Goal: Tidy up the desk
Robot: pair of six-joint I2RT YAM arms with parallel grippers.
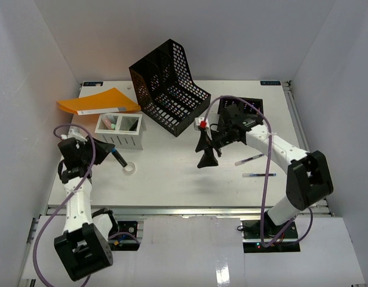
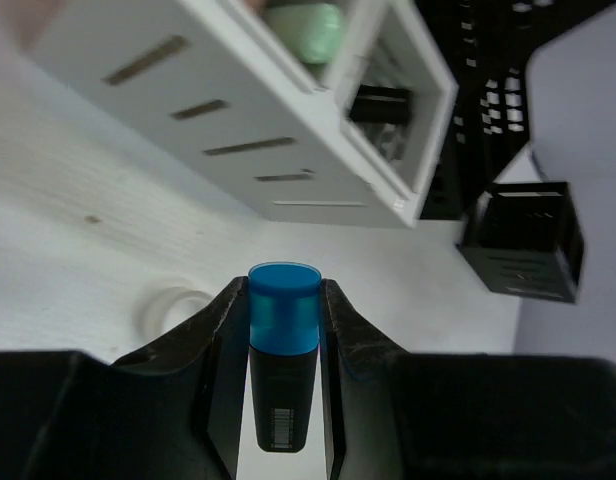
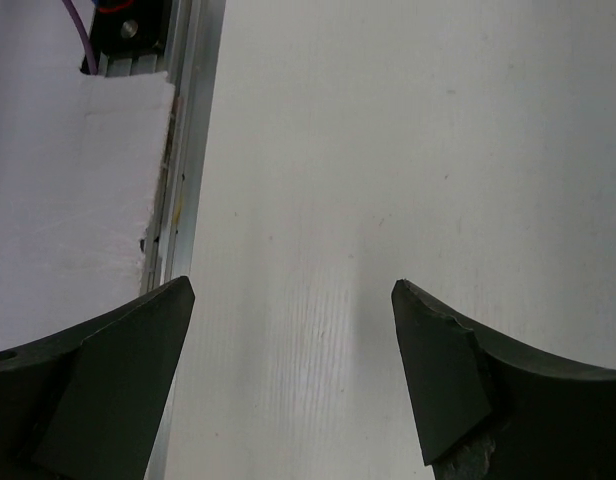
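Observation:
The white desk (image 1: 172, 179) fills the top view, with a metal rail (image 1: 190, 209) along its front edge. My left gripper (image 1: 112, 153) is at the left, just in front of a white compartment tray (image 1: 119, 130). It is shut on a black marker with a blue cap (image 1: 119, 158). In the left wrist view the marker (image 2: 284, 320) sits between the two fingers and the tray (image 2: 288, 130) is just beyond. My right gripper (image 1: 207, 160) is open and empty over bare desk in the middle. Its wrist view shows the gripper (image 3: 293, 300) wide open above the desk (image 3: 388, 150).
A white tape ring (image 1: 130, 168) lies right of the marker. A black mesh file rack (image 1: 169, 86) stands at the back centre and an orange folder (image 1: 97, 101) at the back left. A small black box (image 1: 248, 106) sits behind the right arm. Two pens (image 1: 250, 159) (image 1: 258, 174) lie at the right.

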